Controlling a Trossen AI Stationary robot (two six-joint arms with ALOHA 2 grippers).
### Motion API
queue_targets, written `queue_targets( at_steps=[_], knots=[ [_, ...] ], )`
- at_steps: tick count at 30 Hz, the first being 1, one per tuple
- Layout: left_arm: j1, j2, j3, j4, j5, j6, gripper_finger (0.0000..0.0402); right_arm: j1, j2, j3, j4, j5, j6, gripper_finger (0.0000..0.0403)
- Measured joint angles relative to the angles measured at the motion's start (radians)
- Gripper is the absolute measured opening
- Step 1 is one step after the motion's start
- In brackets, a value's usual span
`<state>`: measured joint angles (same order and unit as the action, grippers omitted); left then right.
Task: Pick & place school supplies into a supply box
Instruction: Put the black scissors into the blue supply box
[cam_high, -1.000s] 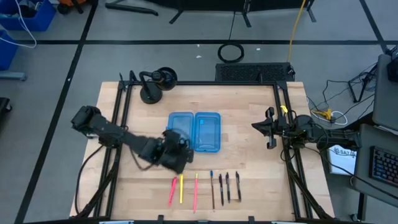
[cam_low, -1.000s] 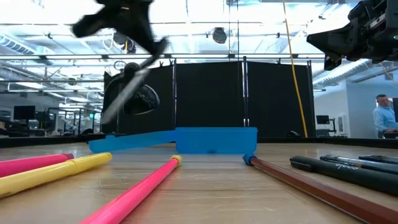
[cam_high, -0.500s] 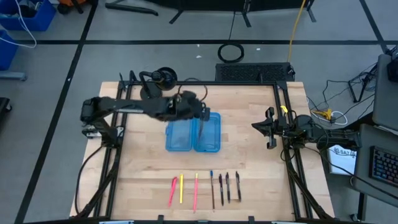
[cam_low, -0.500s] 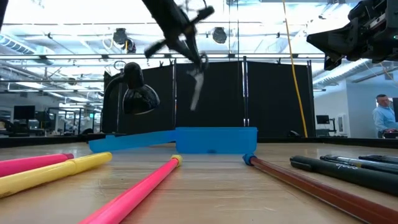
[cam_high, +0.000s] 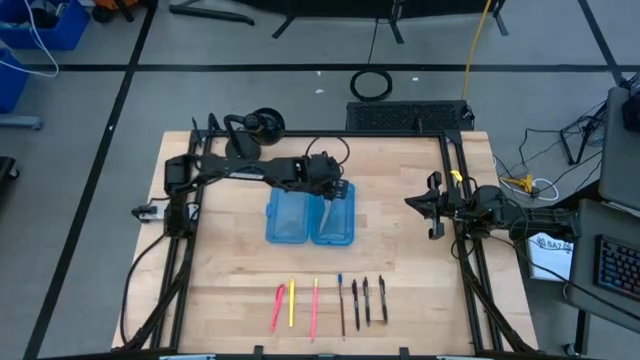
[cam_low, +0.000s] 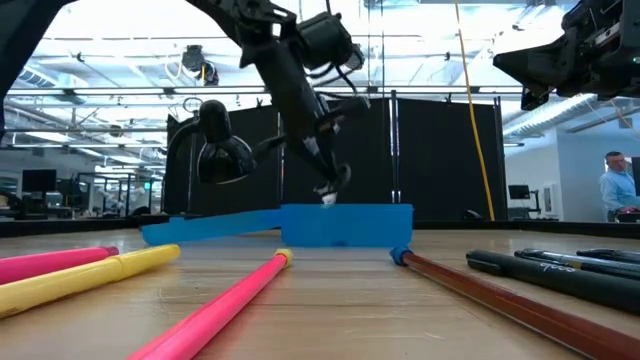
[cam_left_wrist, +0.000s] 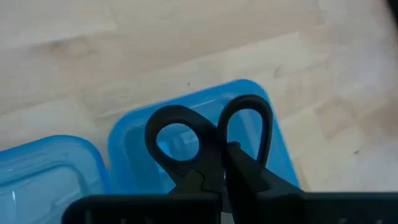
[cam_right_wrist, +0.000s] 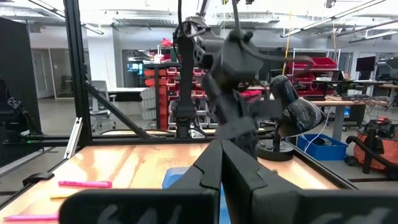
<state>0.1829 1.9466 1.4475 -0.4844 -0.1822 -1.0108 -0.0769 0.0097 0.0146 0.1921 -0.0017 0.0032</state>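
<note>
The scissors (cam_left_wrist: 211, 134), with black handle loops and silver blades (cam_high: 327, 211), are held by my shut left gripper (cam_high: 325, 190) over the right half of the open blue supply box (cam_high: 335, 225). In the low view the scissors' lower tip (cam_low: 328, 197) hangs just above the box (cam_low: 345, 225). Several pens and pencils lie flat in a row near the front edge: pink and yellow ones (cam_high: 290, 305) and dark ones (cam_high: 362, 300). My right gripper (cam_high: 432, 205) waits shut at the table's right side, above it. My left gripper pinches the scissors between its two fingers (cam_left_wrist: 249, 177) at the neck just behind the two handle loops (cam_left_wrist: 214, 168). The loops stick out past the fingertips. The fingers slant down from the table's left. The scissors are lifted clear, over the box.
A black round-based stand (cam_high: 250, 135) sits at the far left corner. Black frame rails (cam_high: 195, 230) run along both table sides. The box's left half (cam_high: 290, 215) lies open beside the right one. A person (cam_low: 615, 190) stands far off in the room.
My left gripper has carried the scissors from the table's front left, near the pens, toward the far edge and right, until it stood over the box's right half, and has come down toward the box. The scissors stay in its hold and now hang just above the box.
</note>
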Motion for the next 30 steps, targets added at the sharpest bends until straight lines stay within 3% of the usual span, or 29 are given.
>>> queue_targets(
  at_steps=[15, 21, 30],
  knots=[
    [-0.027, 0.091, 0.0, 0.018, 0.027, -0.014, 0.0018, 0.0, 0.007, 0.0, 0.012, 0.0, 0.003, 0.0],
    [-0.027, 0.143, 0.0, 0.024, 0.028, -0.019, 0.0003, 0.0, 0.007, 0.0, 0.006, 0.0, 0.003, 0.0],
    [-0.019, 0.153, 0.0, 0.05, 0.028, -0.014, 0.0022, 0.0, 0.007, 0.0, -0.003, 0.0, 0.003, 0.0]
  ],
)
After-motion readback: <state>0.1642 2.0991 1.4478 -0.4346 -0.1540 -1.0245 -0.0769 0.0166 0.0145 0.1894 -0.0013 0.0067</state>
